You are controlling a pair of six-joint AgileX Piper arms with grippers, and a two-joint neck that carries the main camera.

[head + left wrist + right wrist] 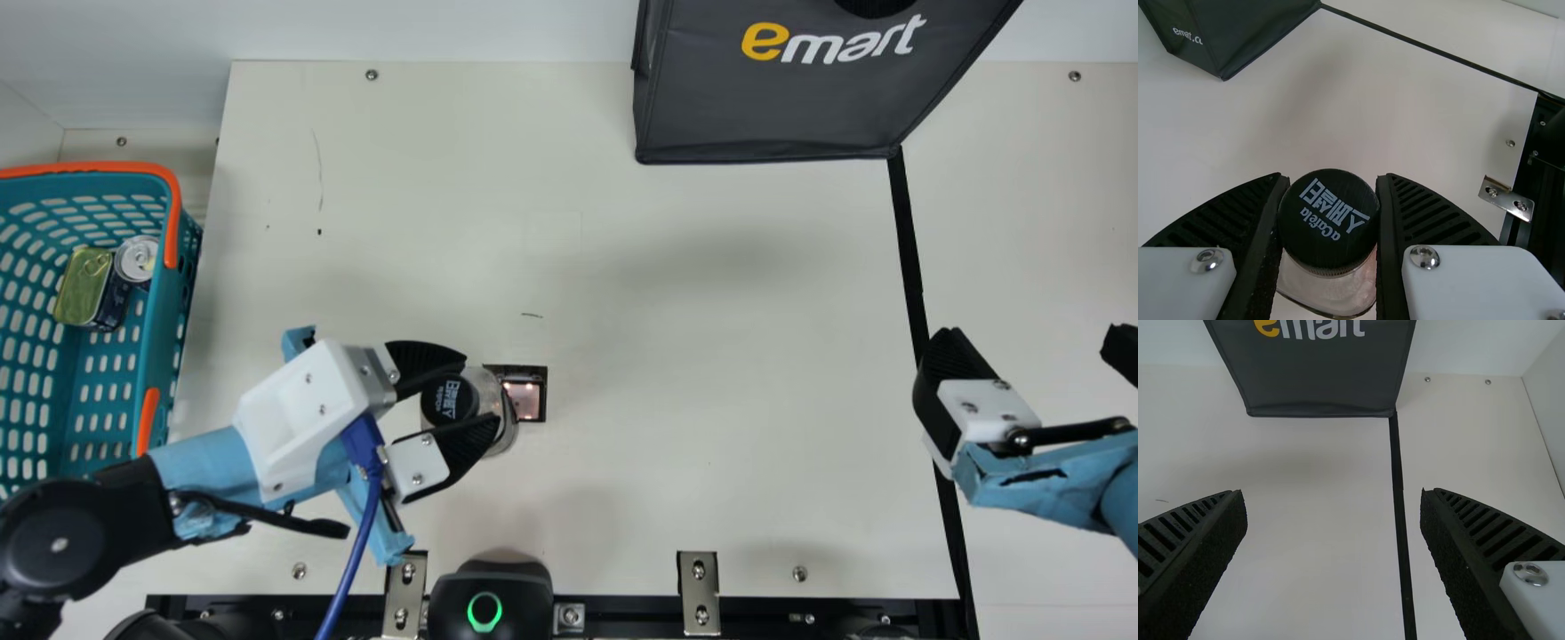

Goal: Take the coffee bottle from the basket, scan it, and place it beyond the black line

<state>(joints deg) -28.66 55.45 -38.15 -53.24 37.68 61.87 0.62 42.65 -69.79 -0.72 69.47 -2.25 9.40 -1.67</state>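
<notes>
Left pincer (480, 389): closed bottle-wide on the coffee bottle (450, 402), at nine o'clock of the scanner window (526, 400), near. Right pincer (1333, 493): wide open, unloaded. Bottle judged stiff, moderately heavy, possibly slippery; grip squarely below cap (1329, 220).

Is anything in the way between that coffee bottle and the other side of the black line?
Probably one thing: the open right gripper hovers at the black line, roughly straight across from the bottle. The dark bag sits off at the line's far end. Nothing else visible stands between.
</notes>
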